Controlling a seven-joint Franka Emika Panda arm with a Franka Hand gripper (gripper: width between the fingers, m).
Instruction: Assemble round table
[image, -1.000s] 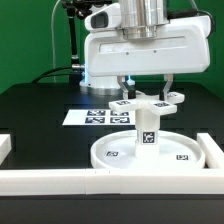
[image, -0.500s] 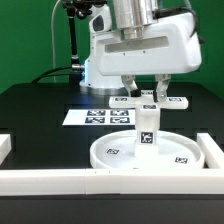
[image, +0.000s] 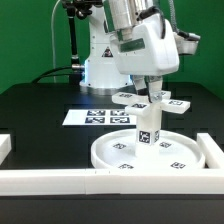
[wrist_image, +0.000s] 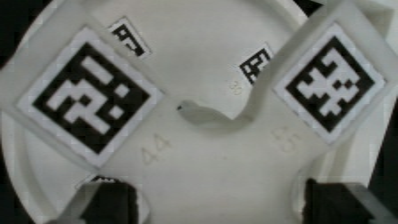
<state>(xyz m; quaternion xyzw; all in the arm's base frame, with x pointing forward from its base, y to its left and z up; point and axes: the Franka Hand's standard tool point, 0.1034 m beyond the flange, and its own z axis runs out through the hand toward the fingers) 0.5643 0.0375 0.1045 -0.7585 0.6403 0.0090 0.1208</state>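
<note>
Green backdrop fills the far side of my exterior feed, and below it a black table (image: 40, 105) carries everything. Near the front of that table the large flat disc (image: 120, 157) of the round table lies flat, tucked inside the corner made by the long white border bars (image: 50, 180). From the disc's middle the short cylinder leg (image: 147, 125) stands upright, a square tag facing me. On top of the leg sits the smaller cross-shaped piece (image: 152, 99), its arms spreading toward both sides of the exterior view (whether it is fully seated on the leg I cannot tell).

My gripper (image: 150, 88) hangs straight above the cross-shaped piece, the arm's white body tilted over it, fingers reaching down to the piece's hub. From here the fingers look close around the hub, though contact itself is hidden, so I cannot tell whether the claw is clamped or merely near.

On the wrist feed, two dark fingertips (wrist_image: 103, 199) frame the cross's tagged white arms, close beneath the camera.

Behind the disc, the marker board (image: 95, 116) lies flat on the table.
</note>
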